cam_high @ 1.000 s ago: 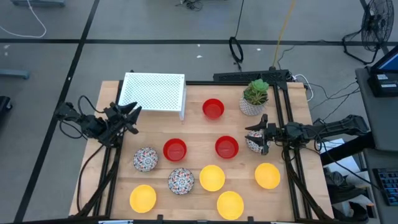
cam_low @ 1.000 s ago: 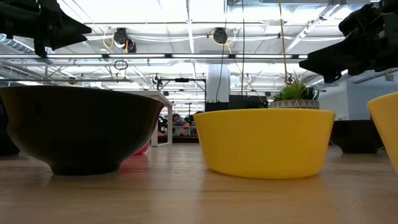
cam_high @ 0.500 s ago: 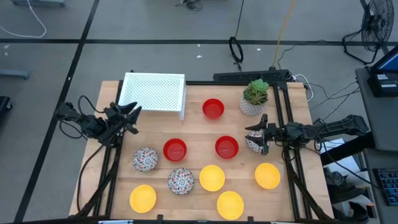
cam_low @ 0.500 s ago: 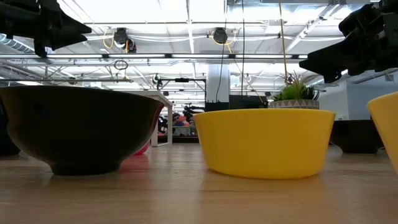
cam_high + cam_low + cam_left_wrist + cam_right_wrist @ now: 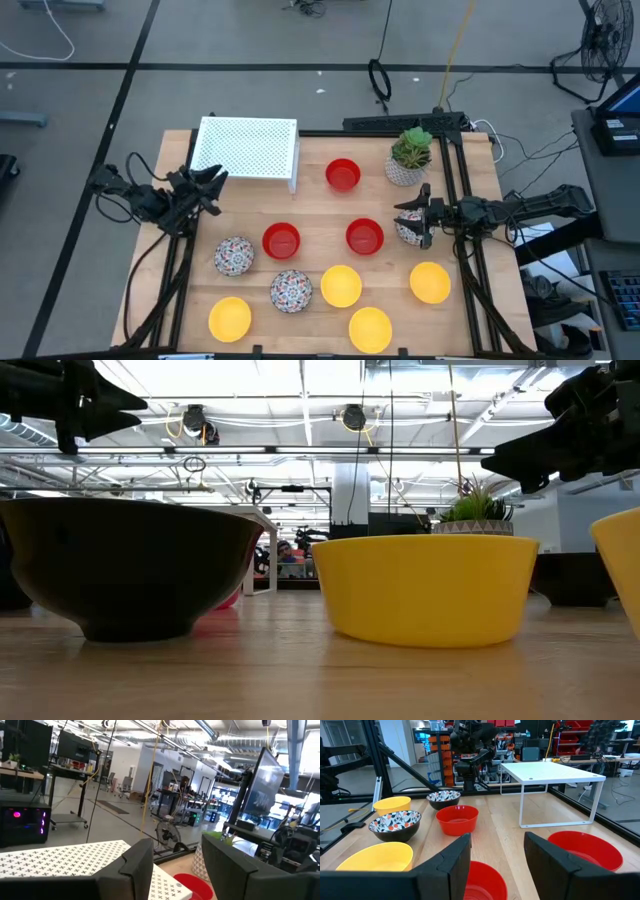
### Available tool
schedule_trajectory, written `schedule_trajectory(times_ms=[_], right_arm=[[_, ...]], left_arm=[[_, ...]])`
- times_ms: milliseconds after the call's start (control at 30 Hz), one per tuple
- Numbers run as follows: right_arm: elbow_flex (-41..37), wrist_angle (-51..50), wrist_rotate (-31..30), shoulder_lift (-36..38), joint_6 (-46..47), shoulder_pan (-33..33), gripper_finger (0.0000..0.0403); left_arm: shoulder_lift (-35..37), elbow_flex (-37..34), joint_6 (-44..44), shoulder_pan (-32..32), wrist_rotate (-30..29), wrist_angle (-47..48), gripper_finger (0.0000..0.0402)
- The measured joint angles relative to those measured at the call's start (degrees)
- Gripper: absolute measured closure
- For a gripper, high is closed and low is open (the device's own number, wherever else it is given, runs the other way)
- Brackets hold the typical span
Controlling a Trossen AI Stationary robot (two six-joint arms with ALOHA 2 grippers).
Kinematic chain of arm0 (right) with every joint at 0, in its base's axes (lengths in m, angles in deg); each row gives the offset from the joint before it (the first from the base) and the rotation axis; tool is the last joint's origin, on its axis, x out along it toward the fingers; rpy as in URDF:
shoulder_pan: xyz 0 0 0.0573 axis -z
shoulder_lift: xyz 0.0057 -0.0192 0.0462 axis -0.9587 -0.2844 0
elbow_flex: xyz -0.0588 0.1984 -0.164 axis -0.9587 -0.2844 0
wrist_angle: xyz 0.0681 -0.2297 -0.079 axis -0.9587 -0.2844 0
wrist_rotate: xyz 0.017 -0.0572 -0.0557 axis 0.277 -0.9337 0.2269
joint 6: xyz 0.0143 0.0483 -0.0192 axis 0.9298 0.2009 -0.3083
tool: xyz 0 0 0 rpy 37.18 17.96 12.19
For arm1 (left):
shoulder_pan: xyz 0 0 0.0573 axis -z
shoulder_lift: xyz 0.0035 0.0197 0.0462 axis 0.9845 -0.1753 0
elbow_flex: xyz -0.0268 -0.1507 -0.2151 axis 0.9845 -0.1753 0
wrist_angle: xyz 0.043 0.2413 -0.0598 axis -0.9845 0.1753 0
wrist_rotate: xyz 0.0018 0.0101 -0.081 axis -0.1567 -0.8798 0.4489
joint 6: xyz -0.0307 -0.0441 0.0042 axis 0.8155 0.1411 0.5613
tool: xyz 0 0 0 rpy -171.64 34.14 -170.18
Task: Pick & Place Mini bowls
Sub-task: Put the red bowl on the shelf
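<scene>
Several mini bowls stand on their bases on the wooden table: red ones, yellow ones and speckled ones. My right gripper hangs open and level at the table's right side, just over another speckled bowl, with nothing between its fingers. My left gripper is open at the table's left edge, beside the white rack, also holding nothing.
The white perforated rack stands on legs at the far left. A potted plant sits at the far right, close to my right arm. More yellow bowls line the near edge. In the low view a yellow bowl and a dark-looking bowl stand close to the camera.
My left gripper has rolled a little about its own pointing line without leaving its place. The bowls and my right gripper have kept still.
</scene>
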Motion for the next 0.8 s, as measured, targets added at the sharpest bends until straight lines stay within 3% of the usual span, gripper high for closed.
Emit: schedule_trajectory(times_ms=[400,800], right_arm=[[0.0,0.0,0.0,0.0,0.0,0.0,0.0231],[0.0,0.0,0.0,0.0,0.0,0.0,0.0231]], left_arm=[[-1.5,0.0,-0.2,-0.2,0.3,0.0,0.0231],[-16.1,5.5,-2.9,-6.1,4.8,1.0,0.0231]])
